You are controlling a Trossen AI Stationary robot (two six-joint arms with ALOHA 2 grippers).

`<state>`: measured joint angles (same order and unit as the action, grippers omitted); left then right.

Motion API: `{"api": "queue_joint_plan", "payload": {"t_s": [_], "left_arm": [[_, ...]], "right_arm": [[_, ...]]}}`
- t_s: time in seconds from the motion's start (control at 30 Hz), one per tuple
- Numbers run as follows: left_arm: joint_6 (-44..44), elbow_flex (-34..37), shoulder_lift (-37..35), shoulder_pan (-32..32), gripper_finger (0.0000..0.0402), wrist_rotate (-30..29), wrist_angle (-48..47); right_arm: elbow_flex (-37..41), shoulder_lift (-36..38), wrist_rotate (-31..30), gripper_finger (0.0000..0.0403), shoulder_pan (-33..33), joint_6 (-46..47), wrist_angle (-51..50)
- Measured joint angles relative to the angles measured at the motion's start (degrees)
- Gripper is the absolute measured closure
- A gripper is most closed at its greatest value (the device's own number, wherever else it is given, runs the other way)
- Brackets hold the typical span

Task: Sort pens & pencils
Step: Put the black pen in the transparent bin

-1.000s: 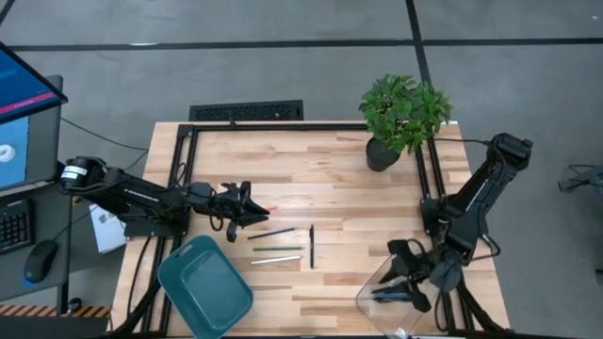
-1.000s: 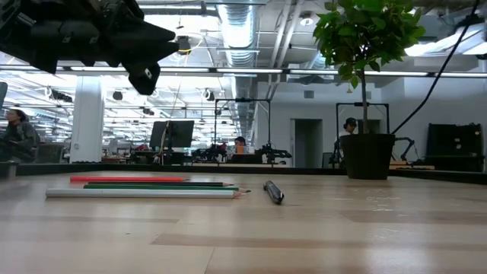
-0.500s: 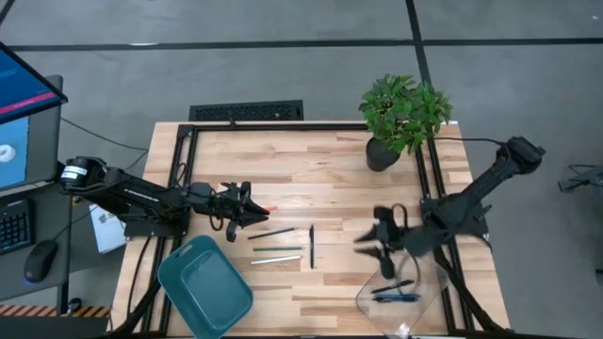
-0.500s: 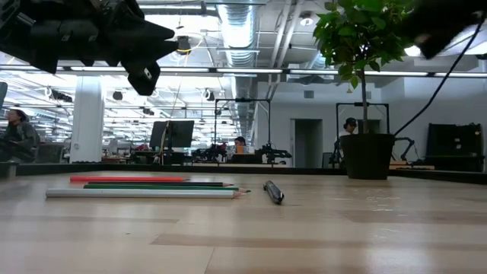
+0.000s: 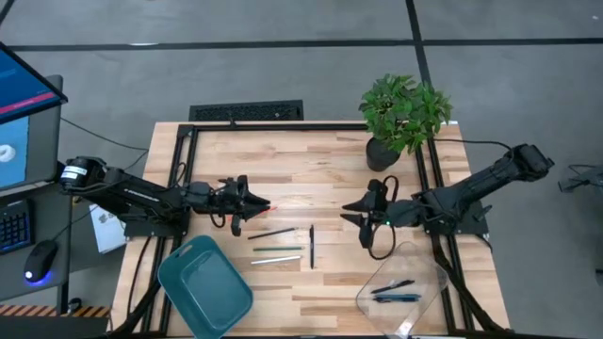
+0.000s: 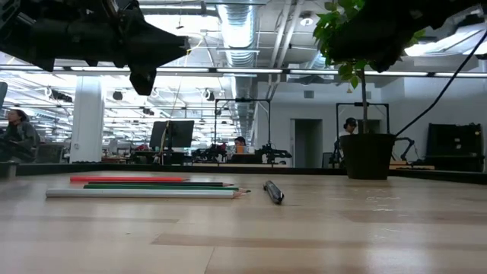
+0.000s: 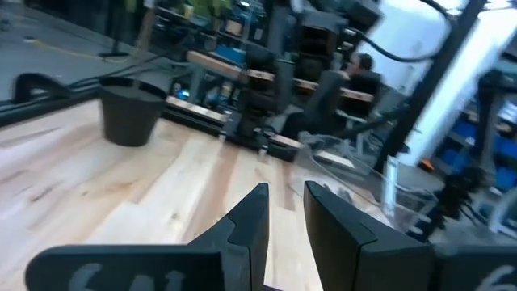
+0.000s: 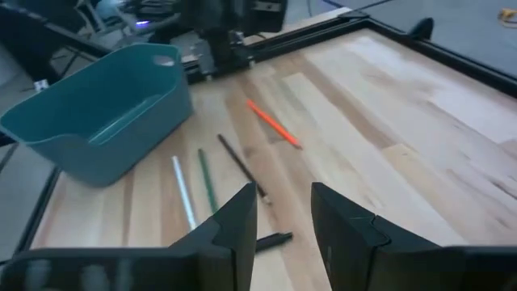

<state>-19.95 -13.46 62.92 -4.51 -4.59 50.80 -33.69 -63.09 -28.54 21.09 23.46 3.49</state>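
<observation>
Three pencils lie flat side by side left of the table's middle: dark [image 5: 273, 232], green [image 5: 278, 249] and pale [image 5: 273, 260]. An orange pencil [image 8: 273, 124] lies farther back, just beyond my left gripper [image 5: 262, 203]. That gripper hovers level above the table, open and empty [image 7: 284, 212]. One black pen [image 5: 312, 245] lies right of the pencils. Two more pens [image 5: 394, 291] rest in the clear container [image 5: 429, 282] at the near right. My right gripper [image 5: 353, 221] hangs above the table right of the pen, open and empty [image 8: 283, 212], facing the pencils.
A teal bin [image 5: 205, 285] stands at the near left, beside the pencils. A potted plant [image 5: 402, 118] stands at the far right. Black rails frame the tabletop [image 5: 311, 179]. In the low view, people sit in the room beyond the table.
My right gripper has swung away from over the clear container at the near right. It has travelled toward the far edge and then left, to the table's middle, and now faces the pencils. The pens stay in the container. Pencils and the loose pen have not moved.
</observation>
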Motion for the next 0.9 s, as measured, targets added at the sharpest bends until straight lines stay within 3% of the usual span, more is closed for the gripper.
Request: {"api": "queue_joint_plan", "payload": {"t_s": [0.3, 0.57, 0.9], "left_arm": [[5.92, -8.01, 1.41, -0.02, 0.033, 4.35, -8.69], [8.12, -17.29, 13.95, 0.75, 0.033, 6.74, -16.36], [-5.08, -27.46, 26.21, 2.11, 0.033, 6.39, -23.86]], "right_arm": [[0.0, 0.0, 0.07, 0.0264, -0.92, 0.02, 1.97], [0.0, 0.0, 0.14, 0.0264, -0.9, 0.02, 1.32], [0.0, 0.0, 0.03, 0.0264, -1.09, 0.02, -2.8]]}}
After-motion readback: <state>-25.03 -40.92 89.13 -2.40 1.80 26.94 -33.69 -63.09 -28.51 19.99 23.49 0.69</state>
